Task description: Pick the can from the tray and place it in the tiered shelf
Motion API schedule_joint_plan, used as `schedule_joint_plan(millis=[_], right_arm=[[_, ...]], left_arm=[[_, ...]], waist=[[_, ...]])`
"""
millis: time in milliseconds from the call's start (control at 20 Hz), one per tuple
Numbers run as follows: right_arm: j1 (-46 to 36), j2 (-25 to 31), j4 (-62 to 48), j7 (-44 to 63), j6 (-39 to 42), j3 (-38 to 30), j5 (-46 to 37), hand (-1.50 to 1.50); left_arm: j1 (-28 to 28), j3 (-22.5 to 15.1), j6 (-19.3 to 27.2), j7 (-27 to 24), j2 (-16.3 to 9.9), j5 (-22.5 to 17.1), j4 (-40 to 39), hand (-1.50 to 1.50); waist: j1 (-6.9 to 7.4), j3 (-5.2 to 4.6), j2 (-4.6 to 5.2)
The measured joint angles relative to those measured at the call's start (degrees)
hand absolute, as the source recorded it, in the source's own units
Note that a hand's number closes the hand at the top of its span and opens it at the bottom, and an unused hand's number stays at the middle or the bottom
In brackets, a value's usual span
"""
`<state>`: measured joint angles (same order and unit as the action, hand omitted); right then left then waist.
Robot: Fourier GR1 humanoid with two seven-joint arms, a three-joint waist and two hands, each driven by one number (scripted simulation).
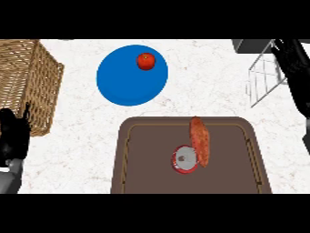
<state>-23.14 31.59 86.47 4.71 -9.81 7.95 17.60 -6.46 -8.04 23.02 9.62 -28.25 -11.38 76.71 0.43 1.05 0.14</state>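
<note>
Can (pixel 185 160) is on the brown tray (pixel 142 154), upright, silver lid up, red body. It sits at about the tray's middle from side to side, toward the near edge. A long orange-brown piece of food (pixel 199 141) (bread or a sweet potato, can't tell which) touches the can's right side and runs from there toward the tray's far edge.

The tray sits at the near edge of the worktop (pixel 77 150), right of centre.

Wire shelf (pixel 264 82) is at the far right corner of the worktop, well apart from the tray, partly hidden behind my right arm.

My right hand (pixel 290 51) is up over the shelf at the far right. It reads as a dark mass with the forearm, so I can't tell the finger state.

My left hand (pixel 12 136) rests near the left edge, fingers up and relaxed, holding nothing, just in front of the wicker basket (pixel 16 77) at the far left corner.

Blue plate (pixel 132 75) is at the far middle of the worktop, with a red apple (pixel 146 61) on its far part.
</note>
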Motion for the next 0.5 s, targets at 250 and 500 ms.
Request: schedule_joint_plan(millis=[250, 500], right_arm=[[2.0, -3.3, 3.3, 4.1, -2.5, 1.2, 0.0, -1.5], [5.3, -6.2, 2.5, 6.4, -8.2, 0.2, 0.3, 1.5]], left_arm=[[-2.4, -1.5, -2.4, -3.9, 1.3, 1.1, 3.0, 0.0], [-2.8, -2.2, -2.5, -4.6, 4.1, -0.6, 4.2, 0.0]], waist=[[-0.86, -0.69, -0.37], [-3.63, -1.02, -0.2]])
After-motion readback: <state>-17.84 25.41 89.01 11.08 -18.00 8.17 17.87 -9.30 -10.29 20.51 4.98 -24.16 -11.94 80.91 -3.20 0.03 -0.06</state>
